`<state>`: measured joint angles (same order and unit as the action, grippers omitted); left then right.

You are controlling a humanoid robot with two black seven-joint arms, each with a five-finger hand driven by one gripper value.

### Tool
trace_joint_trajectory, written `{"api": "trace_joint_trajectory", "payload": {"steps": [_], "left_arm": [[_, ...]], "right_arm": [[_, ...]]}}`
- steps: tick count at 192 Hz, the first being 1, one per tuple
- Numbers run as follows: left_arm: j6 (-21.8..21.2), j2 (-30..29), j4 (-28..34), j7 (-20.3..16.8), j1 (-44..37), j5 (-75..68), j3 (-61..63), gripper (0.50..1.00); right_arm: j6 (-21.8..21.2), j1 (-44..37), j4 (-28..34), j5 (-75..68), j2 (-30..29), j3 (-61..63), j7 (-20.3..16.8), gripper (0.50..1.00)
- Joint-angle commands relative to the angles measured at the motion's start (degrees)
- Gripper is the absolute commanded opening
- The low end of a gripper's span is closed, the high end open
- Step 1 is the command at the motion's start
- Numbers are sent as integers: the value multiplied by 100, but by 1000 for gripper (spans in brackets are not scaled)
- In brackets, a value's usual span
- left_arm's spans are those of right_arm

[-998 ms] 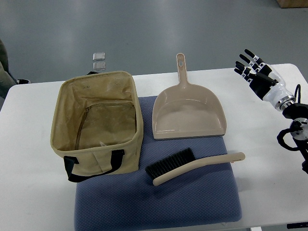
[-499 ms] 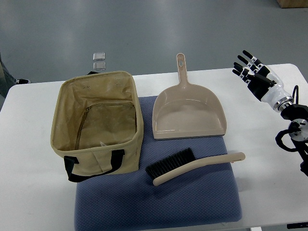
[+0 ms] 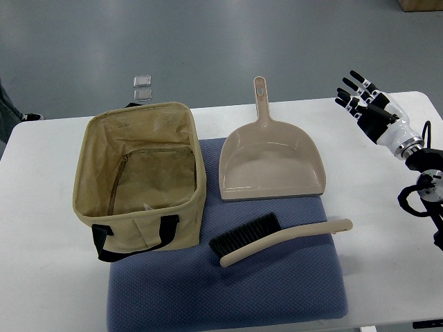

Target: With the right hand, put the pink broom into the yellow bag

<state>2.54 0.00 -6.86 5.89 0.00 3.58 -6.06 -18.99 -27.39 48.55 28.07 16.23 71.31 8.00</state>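
I see my right hand (image 3: 361,98) raised over the table's (image 3: 41,207) far right corner, fingers (image 3: 358,77) spread and holding nothing. Its arm enters from the right edge, cabling looped at the wrist.

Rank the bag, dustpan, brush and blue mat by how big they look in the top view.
1. Blue mat, partly covered by the others.
2. Bag.
3. Dustpan.
4. Brush.
The right hand hovers open, far from all four.
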Motion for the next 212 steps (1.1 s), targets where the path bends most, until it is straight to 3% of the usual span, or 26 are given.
{"api": "trace_joint_trajectory", "payload": {"steps": [1,104,178,212], "left_arm": [[1,0,0,0,0,-6,0,1000],[1,0,0,0,0,3,0,1000],[1,0,0,0,0,3,0,1000],[1,0,0,0,0,3,0,1000]], "right_arm": [[0,-4,14,6,3,-3,0,928],[-246,-241,102,682,539,-443,17,926],[-237,-601,963,2352,1638,-1998,1089,924],[-167,-759,1710,2959,2271,-2578,1239,917]]}}
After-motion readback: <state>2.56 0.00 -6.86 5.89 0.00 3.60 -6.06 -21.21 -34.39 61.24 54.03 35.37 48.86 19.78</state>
